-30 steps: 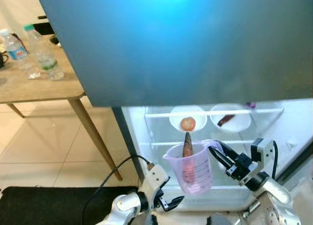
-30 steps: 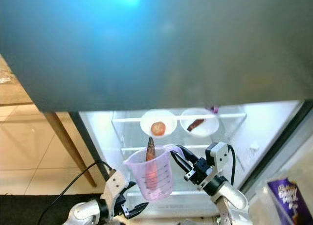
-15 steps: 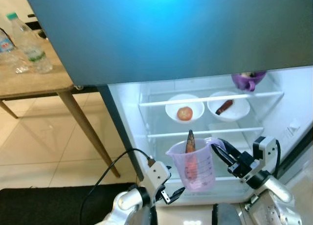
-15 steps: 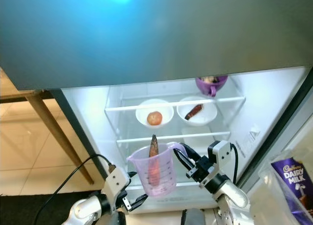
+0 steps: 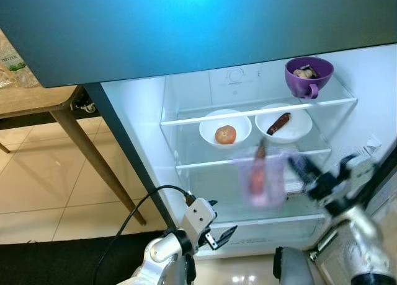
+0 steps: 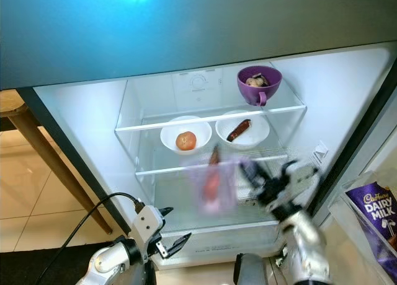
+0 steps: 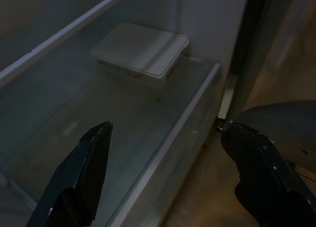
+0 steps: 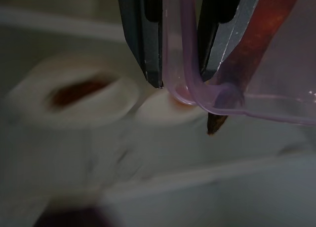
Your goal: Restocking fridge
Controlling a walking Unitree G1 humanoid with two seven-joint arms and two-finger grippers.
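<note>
Right tool [image 8: 177, 64] pinches measuring jug's [image 5: 263, 183] handle; left tool [image 7: 163, 153] gapes, empty. Risk: carrot [image 5: 259, 173] tips out if jug strikes shelf [image 5: 248, 162].

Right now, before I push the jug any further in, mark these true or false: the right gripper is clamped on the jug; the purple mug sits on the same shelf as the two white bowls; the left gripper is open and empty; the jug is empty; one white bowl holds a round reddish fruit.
1. The right gripper is clamped on the jug: true, on its handle.
2. The purple mug shares a shelf with the white bowls: false, it stands on the shelf above them.
3. The left gripper is open and empty: true.
4. The jug is empty: false, a carrot stands in it.
5. One bowl holds a round reddish fruit: true.
</note>
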